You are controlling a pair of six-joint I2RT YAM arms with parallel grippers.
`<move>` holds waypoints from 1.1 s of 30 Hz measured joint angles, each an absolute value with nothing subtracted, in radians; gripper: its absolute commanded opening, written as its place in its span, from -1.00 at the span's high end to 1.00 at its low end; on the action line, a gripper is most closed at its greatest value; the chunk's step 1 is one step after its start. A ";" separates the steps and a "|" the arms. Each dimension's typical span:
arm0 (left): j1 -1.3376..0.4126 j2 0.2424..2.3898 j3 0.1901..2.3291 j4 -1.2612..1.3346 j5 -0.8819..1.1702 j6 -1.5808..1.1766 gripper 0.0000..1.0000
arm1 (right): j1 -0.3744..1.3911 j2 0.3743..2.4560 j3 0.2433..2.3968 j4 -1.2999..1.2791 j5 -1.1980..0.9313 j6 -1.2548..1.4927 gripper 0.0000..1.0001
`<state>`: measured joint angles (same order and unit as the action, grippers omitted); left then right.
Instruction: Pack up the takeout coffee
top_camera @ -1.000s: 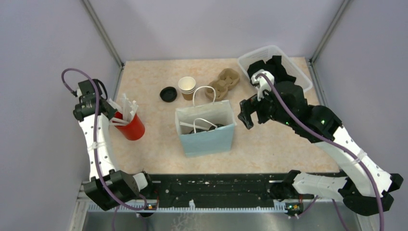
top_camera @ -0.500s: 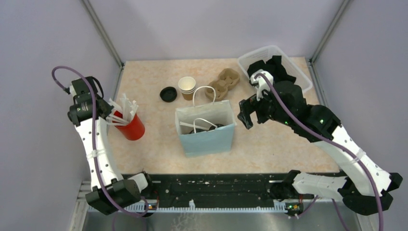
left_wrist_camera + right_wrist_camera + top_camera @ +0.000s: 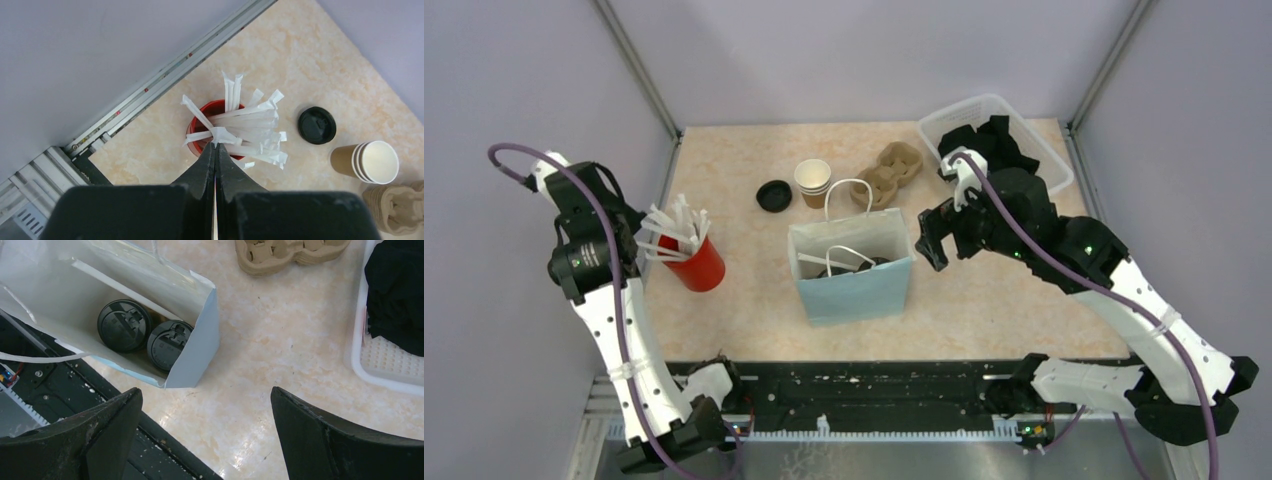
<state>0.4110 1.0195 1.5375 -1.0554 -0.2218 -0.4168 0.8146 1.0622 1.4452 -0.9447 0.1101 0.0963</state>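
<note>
Two kraft cups with black lids [image 3: 124, 325] [image 3: 169, 344] stand side by side inside the light blue paper bag [image 3: 192, 360]; in the top view only their dark tops [image 3: 854, 266] show in the bag [image 3: 854, 290]. My right gripper [image 3: 205, 390] is open and empty, hovering just right of the bag [image 3: 929, 240]. My left gripper [image 3: 216, 145] is shut on a white stick [image 3: 224, 135], over the red cup [image 3: 200, 131] of sticks at the left [image 3: 696, 266].
A stack of lidless kraft cups [image 3: 813, 180] and a loose black lid [image 3: 775, 195] sit behind the bag. The cardboard carrier [image 3: 889, 170] lies beside them. A white basket [image 3: 1054, 165] holding black cloth stands at the back right. A metal rail runs along the left edge [image 3: 165, 80].
My left arm has lifted and drawn back to the left, its gripper now above the sticks in the red cup. The right arm has barely moved.
</note>
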 measured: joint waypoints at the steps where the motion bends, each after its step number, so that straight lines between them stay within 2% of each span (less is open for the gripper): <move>1: 0.411 1.019 1.556 -1.060 -0.224 -0.417 1.00 | 0.815 1.063 1.446 -0.945 0.107 0.097 -0.97; 15: 0.411 1.035 1.796 -1.130 -0.263 -0.360 1.00 | 0.815 1.063 1.445 -0.945 0.080 0.109 -0.97; 24: 0.390 0.991 1.868 -1.084 -0.088 -0.247 1.00 | 0.815 1.094 1.455 -0.964 0.086 0.131 -0.97; 33: 0.289 0.973 1.911 -1.045 0.059 -0.196 1.00 | 0.815 1.117 1.495 -0.988 0.125 0.156 -0.97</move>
<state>0.2886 0.9730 1.9110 -1.0451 0.0593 -0.1963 0.8146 1.1168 1.4948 -0.9878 0.1253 0.1562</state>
